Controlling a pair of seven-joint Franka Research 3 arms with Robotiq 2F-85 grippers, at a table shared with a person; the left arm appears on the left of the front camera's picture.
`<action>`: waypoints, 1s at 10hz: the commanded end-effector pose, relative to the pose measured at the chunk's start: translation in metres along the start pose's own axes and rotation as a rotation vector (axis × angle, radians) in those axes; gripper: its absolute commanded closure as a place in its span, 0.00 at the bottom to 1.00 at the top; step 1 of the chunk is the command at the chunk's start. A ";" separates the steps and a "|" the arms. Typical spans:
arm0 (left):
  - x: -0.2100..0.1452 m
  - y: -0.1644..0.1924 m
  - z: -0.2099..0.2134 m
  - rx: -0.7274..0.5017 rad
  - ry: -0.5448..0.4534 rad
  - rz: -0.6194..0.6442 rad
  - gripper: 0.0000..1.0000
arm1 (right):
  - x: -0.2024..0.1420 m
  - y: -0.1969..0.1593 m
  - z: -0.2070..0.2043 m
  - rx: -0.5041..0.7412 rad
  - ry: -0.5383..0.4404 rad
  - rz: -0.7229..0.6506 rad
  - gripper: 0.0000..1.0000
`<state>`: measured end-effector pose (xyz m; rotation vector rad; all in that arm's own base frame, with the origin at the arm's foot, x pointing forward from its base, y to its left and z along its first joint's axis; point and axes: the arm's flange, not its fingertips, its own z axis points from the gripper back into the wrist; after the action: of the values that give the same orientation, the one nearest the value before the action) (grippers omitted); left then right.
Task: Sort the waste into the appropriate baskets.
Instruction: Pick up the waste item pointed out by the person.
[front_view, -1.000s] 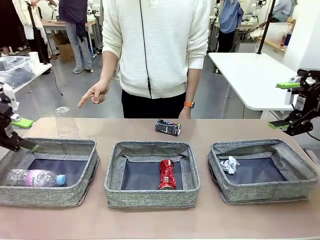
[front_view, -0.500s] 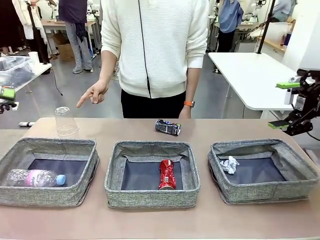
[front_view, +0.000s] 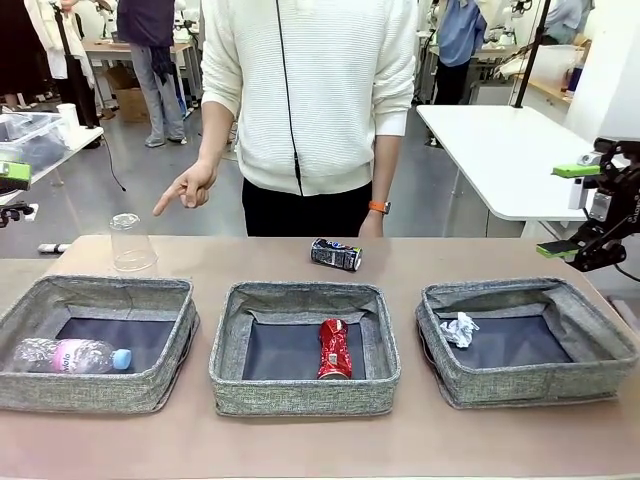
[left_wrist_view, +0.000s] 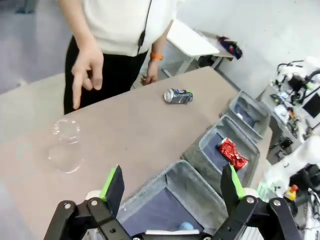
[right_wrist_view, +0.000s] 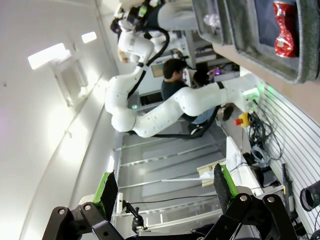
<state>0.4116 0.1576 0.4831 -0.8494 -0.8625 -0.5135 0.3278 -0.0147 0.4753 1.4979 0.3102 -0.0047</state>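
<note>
Baskets (front_view: 300, 395) hold bottle (front_view: 70, 355), red can (front_view: 334, 349), paper wad (front_view: 459, 329), left to right.

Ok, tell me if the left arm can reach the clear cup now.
Probably yes: the left hand is open, the cup stands alone on bare table beyond the left basket; the person's pointing hand hangs above.

Baskets: three; left basket (front_view: 90, 390), middle basket (front_view: 300, 395), right basket (front_view: 530, 385).
Cans: two; red can (front_view: 334, 349), dark can (front_view: 335, 255).
Bottles: one; plastic bottle (front_view: 65, 355).
Cups: one; clear cup (front_view: 130, 243).
Paper wads: one; white wad (front_view: 459, 329).
Pincers: two; left pincer (left_wrist_view: 172, 182), right pincer (front_view: 566, 210).
Pointing hands: one; person's hand (front_view: 190, 187).
</note>
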 end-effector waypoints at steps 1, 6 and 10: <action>0.021 0.021 0.001 0.042 -0.098 -0.326 0.00 | -0.001 0.007 0.001 0.007 0.000 -0.021 0.00; 0.021 0.166 -0.022 0.083 0.124 -0.615 0.00 | -0.001 0.007 0.001 0.007 0.000 -0.021 0.00; 0.004 0.177 -0.029 0.073 0.120 -0.626 0.00 | -0.001 0.007 0.001 0.007 0.000 -0.021 0.00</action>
<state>0.5678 0.2429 0.3847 -0.4544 -0.9405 -0.9848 0.3277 -0.0151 0.4754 1.4975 0.3101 -0.0056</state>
